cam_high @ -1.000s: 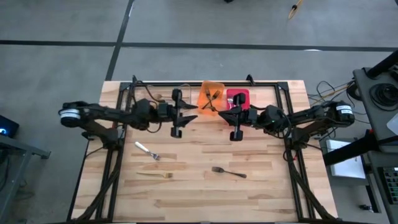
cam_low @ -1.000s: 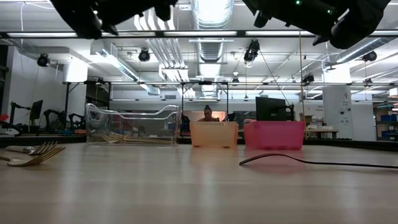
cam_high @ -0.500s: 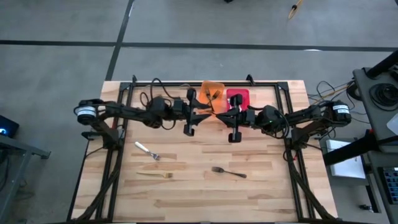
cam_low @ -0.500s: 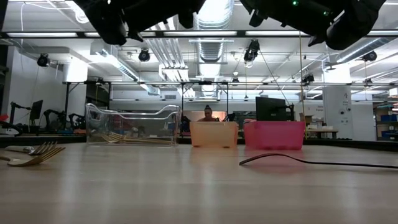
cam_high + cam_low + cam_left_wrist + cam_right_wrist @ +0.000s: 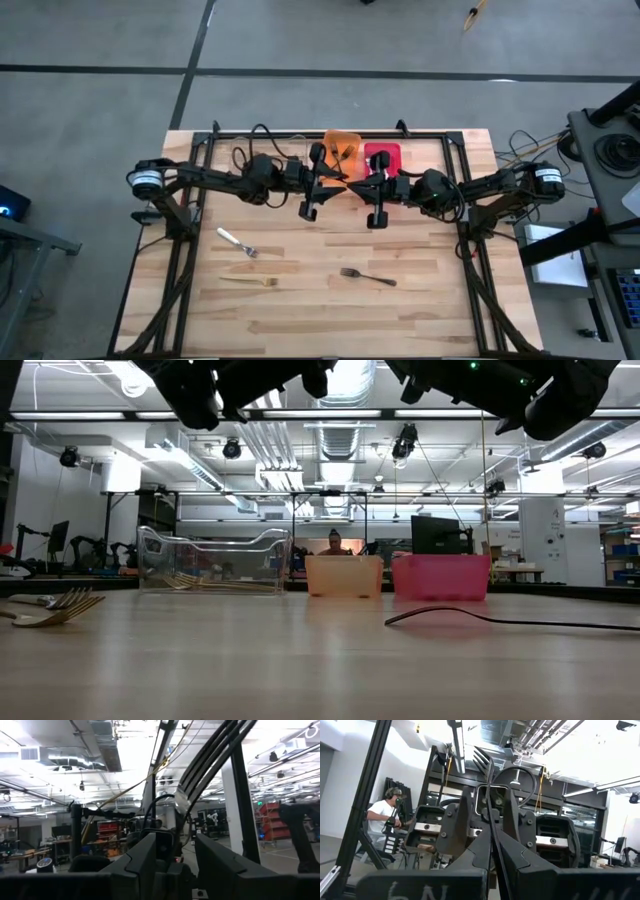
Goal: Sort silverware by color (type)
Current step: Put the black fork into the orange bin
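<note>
wooden counter [image 5: 420, 300] seen from above, both arms reaching in toward the middle at the far side. on the left part of the counter, a silver fork with a pale handle [image 5: 237, 242] lies angled, and just nearer the front edge a gold fork [image 5: 250, 281] lies flat; in the low view the tines of these two sit side by side at the counter's left [image 5: 60, 606]. clear bin [image 5: 213, 562] stands at the far left of the bin row, with gold utensils [image 5: 205, 582] lying inside along its floor. left arm stretches across from the left, its left end effector [image 5: 312, 190] raised above the counter near the orange bin [image 5: 340, 152]; from its wrist camera the two dark fingers [image 5: 142, 860] stand apart with a clear gap between them and nothing pinched. orange bin holds a dark utensil [image 5: 343, 153]. a black fork [image 5: 367, 276] lies alone on the counter toward the front, right of the gold one, well apart from the bins; in the low view it shows as a thin dark curve [image 5: 480, 617]. red bin [image 5: 381, 153] sits touching or just beside the orange one, to its right. right end effector [image 5: 378, 195] hangs above the counter at the red bin's near side, its fingers pressed together on a black fork in the grip [image 5: 489, 805], tines pointing away past the fingertips. a person in a white top [image 5: 384, 815] sits in the room beyond
</note>
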Motion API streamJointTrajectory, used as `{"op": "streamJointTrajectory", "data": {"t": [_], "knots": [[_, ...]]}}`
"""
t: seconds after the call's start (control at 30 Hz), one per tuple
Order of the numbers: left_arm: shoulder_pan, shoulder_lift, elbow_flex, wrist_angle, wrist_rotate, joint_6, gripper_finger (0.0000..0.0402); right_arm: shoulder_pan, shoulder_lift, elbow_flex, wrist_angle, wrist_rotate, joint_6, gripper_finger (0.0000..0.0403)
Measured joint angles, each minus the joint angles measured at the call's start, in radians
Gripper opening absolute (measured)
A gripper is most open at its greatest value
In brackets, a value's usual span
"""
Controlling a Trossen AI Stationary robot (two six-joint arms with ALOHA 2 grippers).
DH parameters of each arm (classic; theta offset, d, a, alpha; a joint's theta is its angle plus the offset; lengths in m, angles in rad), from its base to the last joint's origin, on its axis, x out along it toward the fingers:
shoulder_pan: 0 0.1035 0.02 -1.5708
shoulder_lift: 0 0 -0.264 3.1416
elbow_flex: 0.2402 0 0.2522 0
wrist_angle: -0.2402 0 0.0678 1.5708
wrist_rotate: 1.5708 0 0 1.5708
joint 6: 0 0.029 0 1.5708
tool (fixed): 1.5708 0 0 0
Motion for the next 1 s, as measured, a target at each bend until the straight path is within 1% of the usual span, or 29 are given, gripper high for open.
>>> {"op": "streamJointTrajectory", "data": {"t": [0.1,0.17,0.27,0.37,0.43,0.63,0.77,0.87,0.93,1.0], "knots": [[0.000,0.000,0.000,0.002,-0.003,0.000,0.0108,0.000,0.000,0.000,-0.001,0.024,-0.002,0.0008],[0.000,0.000,0.000,0.003,-0.003,-0.001,0.0093,0.000,0.000,0.000,-0.004,0.026,-0.004,0.0008],[0.000,0.000,0.000,0.002,-0.004,-0.009,0.0061,0.000,0.000,0.000,-0.004,0.026,-0.010,0.0008],[0.000,0.000,0.000,0.002,-0.004,-0.019,0.0021,0.000,0.000,0.000,-0.005,0.027,-0.011,0.0008],[0.001,0.000,0.000,0.002,-0.008,-0.039,0.0006,0.000,0.000,0.000,-0.005,0.037,-0.013,0.0008],[0.005,-0.002,0.000,-0.005,-0.032,-0.090,0.0001,0.000,0.000,0.000,-0.021,0.051,-0.029,0.0009],[0.011,-0.004,0.000,-0.006,-0.034,-0.113,0.0000,0.000,-0.001,0.000,-0.036,0.094,-0.020,0.0013],[0.020,-0.006,0.000,-0.005,-0.033,-0.138,0.0000,0.000,-0.001,0.000,-0.049,0.104,-0.021,0.0029],[0.026,-0.007,0.000,-0.006,-0.032,-0.160,0.0000,0.000,-0.002,0.000,-0.048,0.108,-0.021,0.0045],[0.033,-0.008,0.000,-0.017,-0.031,-0.173,0.0000,0.000,-0.005,0.000,-0.054,0.136,-0.021,0.0063]]}}
